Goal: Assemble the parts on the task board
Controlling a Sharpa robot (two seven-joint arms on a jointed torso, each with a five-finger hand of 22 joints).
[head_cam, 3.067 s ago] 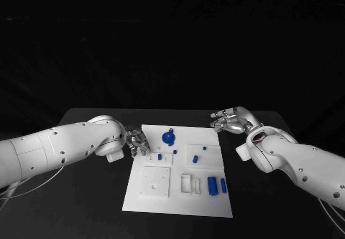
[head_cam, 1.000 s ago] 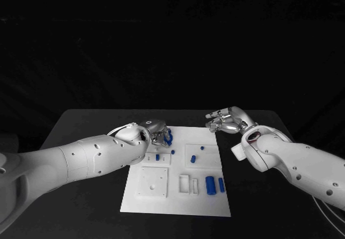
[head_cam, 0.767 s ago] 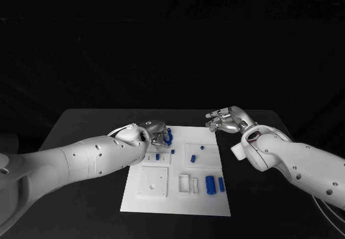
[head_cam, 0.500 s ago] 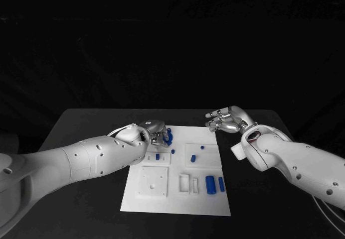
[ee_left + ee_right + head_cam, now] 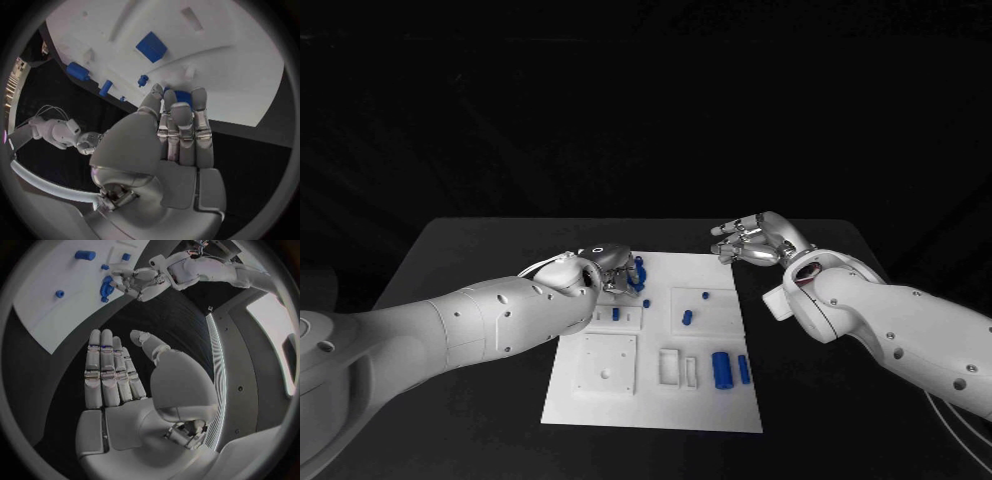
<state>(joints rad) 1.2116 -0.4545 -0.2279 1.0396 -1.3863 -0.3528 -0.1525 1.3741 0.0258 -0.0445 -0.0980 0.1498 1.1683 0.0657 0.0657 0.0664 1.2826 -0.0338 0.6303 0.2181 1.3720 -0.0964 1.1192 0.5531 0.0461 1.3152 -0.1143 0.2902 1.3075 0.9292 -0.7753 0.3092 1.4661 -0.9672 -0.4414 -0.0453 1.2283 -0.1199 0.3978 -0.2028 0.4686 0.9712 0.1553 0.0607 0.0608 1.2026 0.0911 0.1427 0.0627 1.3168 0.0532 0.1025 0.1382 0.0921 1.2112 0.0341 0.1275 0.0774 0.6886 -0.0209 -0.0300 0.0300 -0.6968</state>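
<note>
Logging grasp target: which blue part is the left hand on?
The round blue part at the task board's far edge, under the left hand; the other blue parts lie untouched.

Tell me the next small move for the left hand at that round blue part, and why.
Probably close the fingers and lift slightly. The left hand sits at the round blue part near the task board's far edge, fingertips touching it, though a firm grip isn't clear. The right hand hovers open beside the board.
</note>
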